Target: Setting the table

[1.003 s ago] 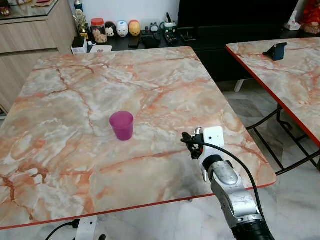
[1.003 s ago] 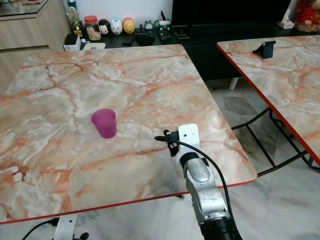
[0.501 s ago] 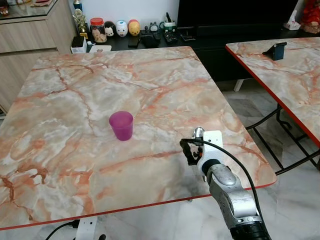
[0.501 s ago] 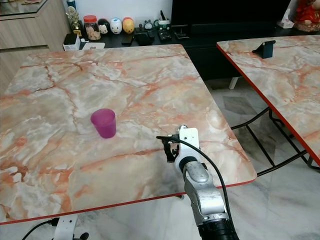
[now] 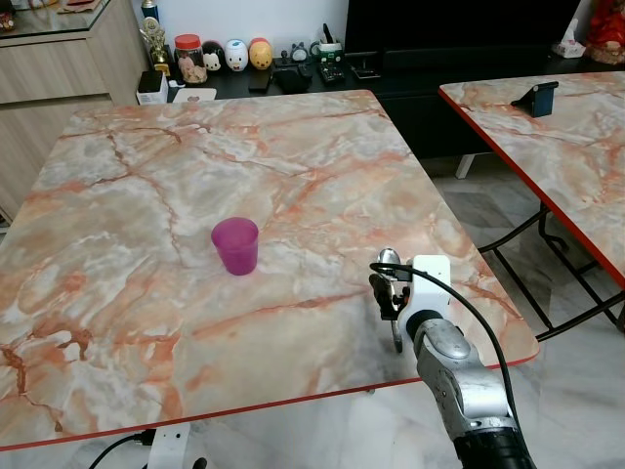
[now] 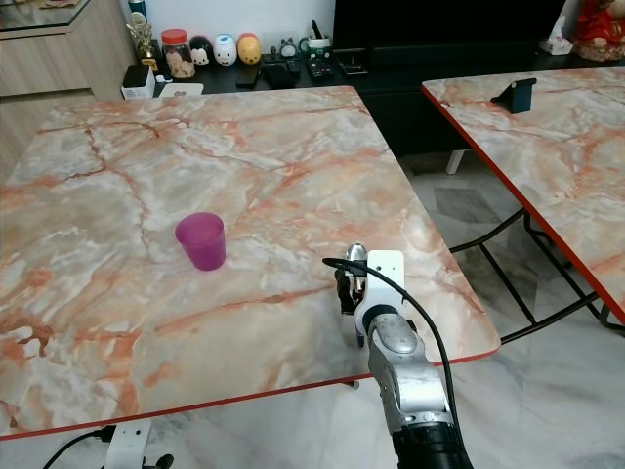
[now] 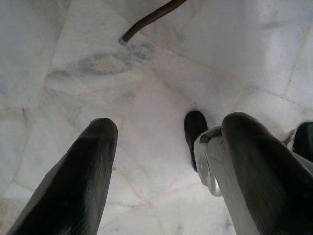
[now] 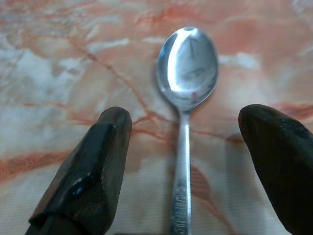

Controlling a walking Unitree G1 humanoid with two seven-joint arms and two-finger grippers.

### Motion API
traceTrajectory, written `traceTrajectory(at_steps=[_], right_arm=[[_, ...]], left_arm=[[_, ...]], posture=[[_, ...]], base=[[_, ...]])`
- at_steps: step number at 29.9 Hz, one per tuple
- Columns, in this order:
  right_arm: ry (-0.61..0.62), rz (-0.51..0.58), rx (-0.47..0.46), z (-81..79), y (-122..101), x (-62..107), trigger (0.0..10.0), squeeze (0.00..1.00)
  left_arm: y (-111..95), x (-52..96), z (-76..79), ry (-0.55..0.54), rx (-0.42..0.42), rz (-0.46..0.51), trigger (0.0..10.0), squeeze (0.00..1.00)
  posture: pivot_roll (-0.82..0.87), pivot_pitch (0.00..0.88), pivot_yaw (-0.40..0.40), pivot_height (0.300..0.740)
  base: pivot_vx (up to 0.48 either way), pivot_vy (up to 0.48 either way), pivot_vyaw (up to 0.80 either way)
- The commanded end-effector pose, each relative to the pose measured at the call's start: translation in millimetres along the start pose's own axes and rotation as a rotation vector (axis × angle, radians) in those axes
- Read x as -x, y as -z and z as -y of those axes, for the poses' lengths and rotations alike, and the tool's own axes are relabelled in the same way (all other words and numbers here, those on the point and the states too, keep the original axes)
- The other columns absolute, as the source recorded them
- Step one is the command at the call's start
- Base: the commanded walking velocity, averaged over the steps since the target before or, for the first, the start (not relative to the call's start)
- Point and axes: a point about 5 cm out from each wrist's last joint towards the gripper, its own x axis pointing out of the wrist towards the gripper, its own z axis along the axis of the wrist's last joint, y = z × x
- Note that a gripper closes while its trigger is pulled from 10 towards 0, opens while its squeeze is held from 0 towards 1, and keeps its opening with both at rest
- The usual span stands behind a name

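Note:
A silver spoon (image 8: 186,63) lies flat on the marble table (image 5: 195,147) near its front right corner, its bowl (image 5: 388,258) pointing away from me. My right gripper (image 5: 390,296) hovers low over the spoon's handle. It is open, and its two black fingers (image 8: 98,161) stand wide on either side of the handle without touching it. A purple cup (image 5: 235,245) stands upright in the middle of the table, to the left of the spoon. My left gripper (image 7: 171,122) hangs open above the floor.
A second marble table (image 5: 566,147) stands to the right with a dark phone stand (image 5: 538,99) on it, and a strip of floor lies between the tables. Jars and figurines (image 5: 234,54) sit on a black low cabinet behind. My own foot (image 7: 195,132) is on the tiles.
My right gripper has drawn back a little toward the table's front right corner. The spoon's bowl now lies in plain sight on the table. The cup has stayed put.

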Motion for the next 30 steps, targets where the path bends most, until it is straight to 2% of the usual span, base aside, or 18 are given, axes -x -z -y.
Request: traceTrajectory(at_steps=[1,15,16,17,30], right_arm=[[-0.008,0.004,-0.006,-0.3,-2.5,-1.6,10.0,0.0],[0.011,-0.033,0.006,1.9,6.0,-6.5,10.0,0.0],[0.011,-0.034,0.006,2.0,6.3,-6.8,3.7,0.0],[0.011,-0.033,0.006,1.9,6.4,-7.0,0.0,0.0],[-0.012,-0.031,0.014,-2.7,6.0,-9.0,0.0,0.0]], left_arm=[[5.7,0.9,0.8,0.002,-0.009,-0.023,10.0,0.0],[7.6,1.4,1.7,0.006,-0.008,-0.028,10.0,0.0],[7.7,1.4,1.7,0.006,-0.008,-0.028,10.0,0.0],[7.8,1.4,1.7,0.006,-0.008,-0.028,10.0,0.0],[8.4,1.6,1.4,0.007,-0.008,-0.031,10.0,0.0]], posture=[[-0.06,0.034,-0.015,0.74],[-0.06,0.014,-0.019,0.74],[-0.06,0.014,-0.019,0.74],[-0.06,0.014,-0.019,0.74],[-0.06,0.015,-0.021,0.74]], base=[[0.0,0.0,0.0],[0.0,0.0,0.0],[0.0,0.0,0.0],[0.0,0.0,0.0],[0.0,0.0,0.0]])
